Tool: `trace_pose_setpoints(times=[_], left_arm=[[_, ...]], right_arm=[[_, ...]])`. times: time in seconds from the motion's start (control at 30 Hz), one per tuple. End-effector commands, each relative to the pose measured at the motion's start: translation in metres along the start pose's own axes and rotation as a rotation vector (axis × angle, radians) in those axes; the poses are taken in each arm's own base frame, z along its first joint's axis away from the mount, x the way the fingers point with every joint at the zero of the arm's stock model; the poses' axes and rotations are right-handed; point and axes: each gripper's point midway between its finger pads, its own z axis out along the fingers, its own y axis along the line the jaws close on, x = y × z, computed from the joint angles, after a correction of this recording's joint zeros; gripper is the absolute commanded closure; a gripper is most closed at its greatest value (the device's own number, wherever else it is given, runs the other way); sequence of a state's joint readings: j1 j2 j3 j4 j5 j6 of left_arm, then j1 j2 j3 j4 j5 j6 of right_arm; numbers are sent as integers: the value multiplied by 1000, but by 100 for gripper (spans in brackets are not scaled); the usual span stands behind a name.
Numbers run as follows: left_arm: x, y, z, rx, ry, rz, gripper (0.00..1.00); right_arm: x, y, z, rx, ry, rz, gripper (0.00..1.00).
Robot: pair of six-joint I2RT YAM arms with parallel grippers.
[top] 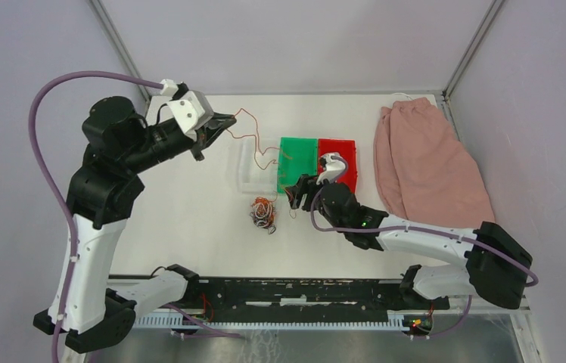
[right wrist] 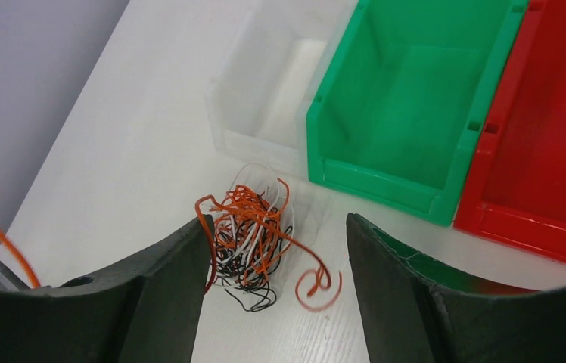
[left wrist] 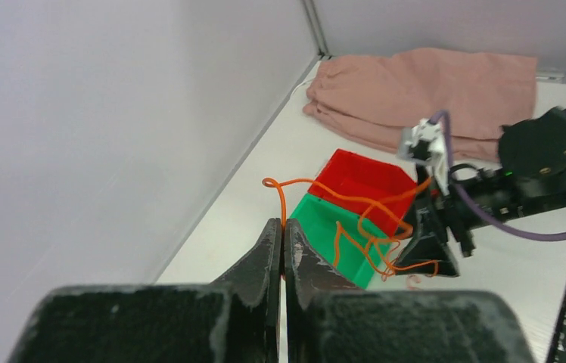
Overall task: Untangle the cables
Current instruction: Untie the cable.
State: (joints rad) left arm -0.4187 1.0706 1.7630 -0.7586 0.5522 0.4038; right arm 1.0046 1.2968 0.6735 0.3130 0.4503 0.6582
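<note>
The cables (top: 262, 213) lie as a small clump of orange, black and white wires on the white table, in front of the bins. My left gripper (top: 227, 121) is raised at the back left, shut on one long orange wire (top: 253, 140). That orange wire (left wrist: 340, 200) runs in loose curls from the left gripper (left wrist: 284, 227) down to my right gripper (left wrist: 427, 242). The right gripper (right wrist: 277, 221) hangs open well above the table, to the right of the clump (right wrist: 250, 234). An orange strand lies against its left finger (right wrist: 189, 265), and a curled wire end (right wrist: 318, 283) dangles between the fingers.
A clear bin (top: 256, 166), a green bin (top: 299, 155) and a red bin (top: 338, 155) stand side by side behind the clump. A folded pink cloth (top: 424, 159) lies at the right. Enclosure walls close in the back and both sides.
</note>
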Motion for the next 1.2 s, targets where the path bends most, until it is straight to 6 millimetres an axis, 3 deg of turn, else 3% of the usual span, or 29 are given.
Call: trace_pose_setpoints(times=[0.0, 0.17, 0.3, 0.53, 0.83, 1.17], left_arm=[[18, 32, 21, -108, 28, 95, 97], [34, 46, 39, -139, 55, 109, 97], [33, 62, 50, -175, 55, 128, 97], [36, 74, 60, -199, 68, 151, 97], [42, 92, 62, -255, 99, 263, 97], [6, 125, 66, -350, 54, 374, 97]], right_arm=[[-27, -2, -11, -13, -68, 46, 28], [-46, -4, -20, -28, -100, 68, 15], [-64, 3, -23, -57, -115, 113, 6], [-89, 17, -30, -107, -153, 133, 4], [-86, 11, -33, -83, -137, 128, 4], [-81, 6, -34, -62, -119, 119, 4]])
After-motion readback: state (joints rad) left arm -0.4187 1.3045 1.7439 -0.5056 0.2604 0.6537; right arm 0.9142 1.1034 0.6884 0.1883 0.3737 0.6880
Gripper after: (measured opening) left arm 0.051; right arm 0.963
